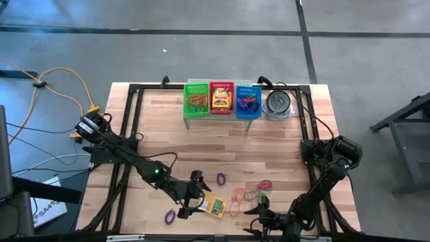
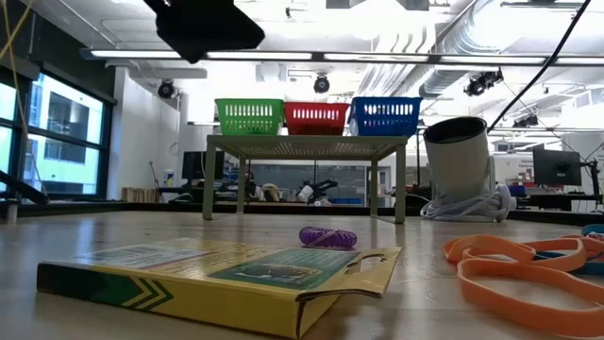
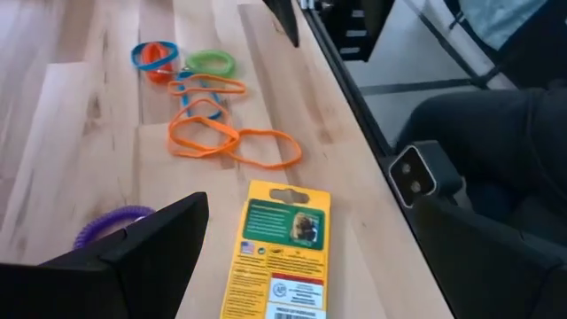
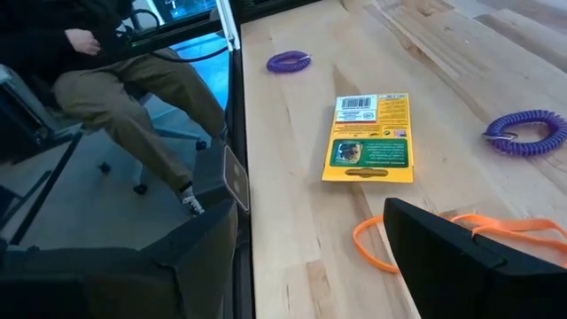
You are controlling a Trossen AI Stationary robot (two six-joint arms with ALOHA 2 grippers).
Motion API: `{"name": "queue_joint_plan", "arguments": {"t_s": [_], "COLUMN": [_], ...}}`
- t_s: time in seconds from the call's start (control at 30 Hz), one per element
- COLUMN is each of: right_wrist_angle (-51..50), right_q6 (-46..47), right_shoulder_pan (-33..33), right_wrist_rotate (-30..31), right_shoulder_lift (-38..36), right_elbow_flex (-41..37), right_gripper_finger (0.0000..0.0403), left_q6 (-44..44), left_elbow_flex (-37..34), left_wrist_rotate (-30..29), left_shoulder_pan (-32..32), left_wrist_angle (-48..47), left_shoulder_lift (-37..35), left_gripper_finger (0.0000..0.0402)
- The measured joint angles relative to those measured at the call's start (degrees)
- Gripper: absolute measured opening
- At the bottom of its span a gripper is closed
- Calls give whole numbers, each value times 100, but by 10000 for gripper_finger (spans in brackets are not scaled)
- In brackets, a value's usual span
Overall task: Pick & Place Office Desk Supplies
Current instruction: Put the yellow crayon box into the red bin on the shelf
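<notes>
A yellow-and-green crayon box [image 1: 215, 207] lies flat on the table near its near edge; it also shows in the left wrist view [image 3: 279, 252], the right wrist view [image 4: 368, 137] and the low view [image 2: 217, 274]. My left gripper [image 1: 195, 202] hovers open just left of and over the box, its fingers [image 3: 133, 257] wide apart. My right gripper [image 1: 259, 214] is open and empty to the right of the box, near the table's near edge. Loose rubber bands [image 1: 252, 195] in orange, green, blue and red lie between the arms. Purple coiled loops lie at the box's far side [image 1: 221, 179] and left side [image 1: 170, 216].
A low rack at the table's far edge bears a green basket [image 1: 197, 99], a red basket [image 1: 221, 91] with a crayon box in it, and a blue basket [image 1: 248, 101]. A white lamp-like cylinder stands to their right. A seated person [image 4: 115, 89] is beyond the near edge.
</notes>
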Motion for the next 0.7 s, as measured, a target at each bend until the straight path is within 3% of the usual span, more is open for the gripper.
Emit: {"name": "queue_joint_plan", "arguments": {"t_s": [0.2,0.37,0.7], "right_wrist_angle": [0,-1,45], "right_q6": [14,271,289], "right_shoulder_pan": [1,5,-8], "right_wrist_rotate": [-5,-3,22], "right_shoulder_lift": [0,0,0], "right_elbow_flex": [0,0,0], "right_gripper_finger": [274,274,274], "left_q6": [-368,-39,61], "left_elbow_flex": [2,2,2], "left_wrist_rotate": [6,548,485], "left_shoulder_pan": [2,9,-44], "left_wrist_angle": [150,129,210], "left_shoulder_lift": [0,2,4], "left_gripper_finger": [388,388,388]}}
